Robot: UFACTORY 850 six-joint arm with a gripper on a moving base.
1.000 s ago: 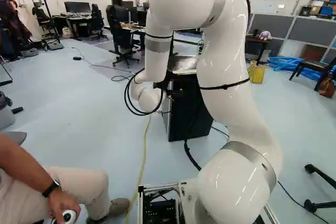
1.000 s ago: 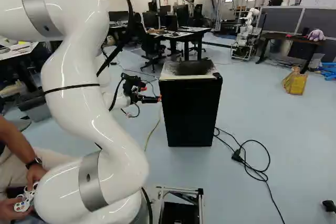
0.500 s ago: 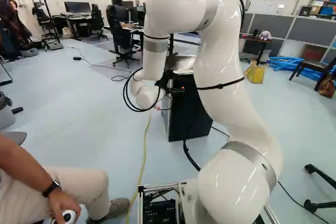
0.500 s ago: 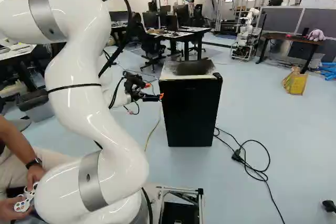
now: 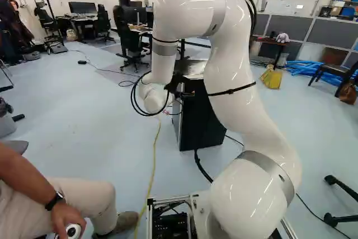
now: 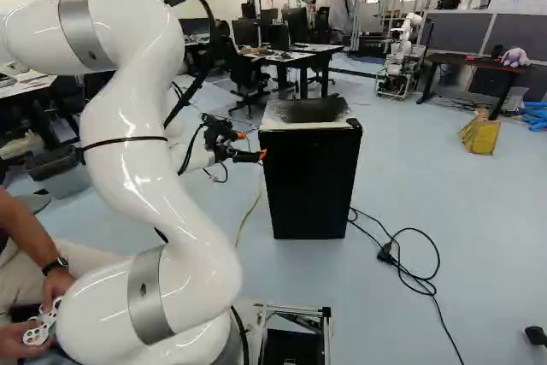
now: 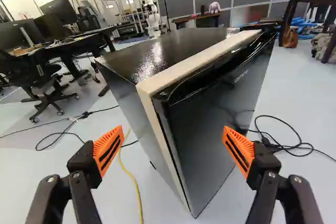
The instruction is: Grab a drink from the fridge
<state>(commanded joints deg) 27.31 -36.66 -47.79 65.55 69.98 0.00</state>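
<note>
While the end effector (image 7: 172, 149) is wide open, the black fridge (image 6: 308, 181) stands just ahead, its door edge (image 7: 174, 156) between the fingers (image 7: 108, 151). The drink is out of sight, probably inside.

The white arm (image 5: 235, 99) rises, arches over and descends to its wrist (image 5: 154, 99); the black gripper (image 6: 252, 144) points ahead, orange pads (image 7: 108, 149) wide apart.
</note>
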